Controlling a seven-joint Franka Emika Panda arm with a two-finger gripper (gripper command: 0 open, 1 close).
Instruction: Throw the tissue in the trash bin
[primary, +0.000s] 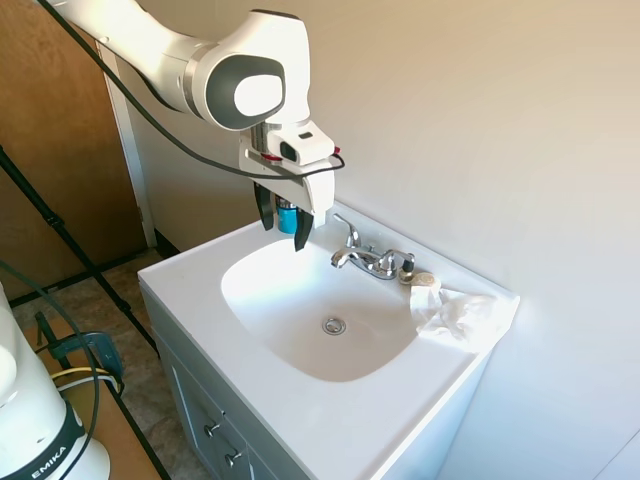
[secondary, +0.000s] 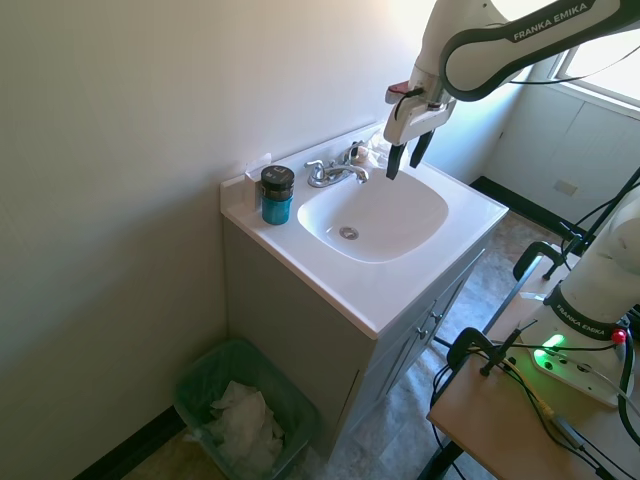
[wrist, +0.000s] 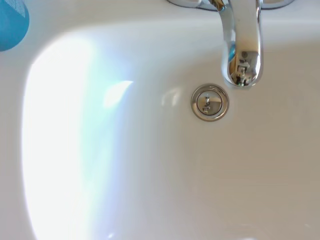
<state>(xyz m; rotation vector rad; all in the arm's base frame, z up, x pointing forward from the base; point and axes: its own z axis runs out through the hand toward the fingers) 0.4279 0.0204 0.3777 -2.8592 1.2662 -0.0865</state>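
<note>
1. I see the gripper (primary: 283, 222) in the upper middle of the first exterior view. Its two dark fingers (primary: 302, 229) stand apart, moderately open, and there is nothing between them.
2. The fingers point down and hang above the back part of the sink (primary: 300, 420) basin, not touching it. Just behind them in this view a blue jar (primary: 287, 215) shows between the fingers; it stands on the counter, it is not held.
3. To the right of the fingers is the chrome faucet (primary: 368, 258), and below it, in the middle of the frame, the drain (primary: 334, 325).
4. The tissue (primary: 462, 314) lies at the right of the frame, on the counter corner past the faucet, crumpled, with its longer side running roughly left to right. A small beige lump (primary: 425, 281) sits touching its upper left edge.
5. So I judge the next move must carry the fingers to the right and down, across the faucet, and they should close on the tissue without taking the beige lump.
6. The trash bin (secondary: 200, 372) appears only in the second exterior view, lower left, on the floor beside the cabinet, with white paper already inside.
7. In that same view the tissue is partly hidden behind the gripper. The wrist view shows basin, drain and spout but no tissue, so I cannot check the tissue from close by.
</note>
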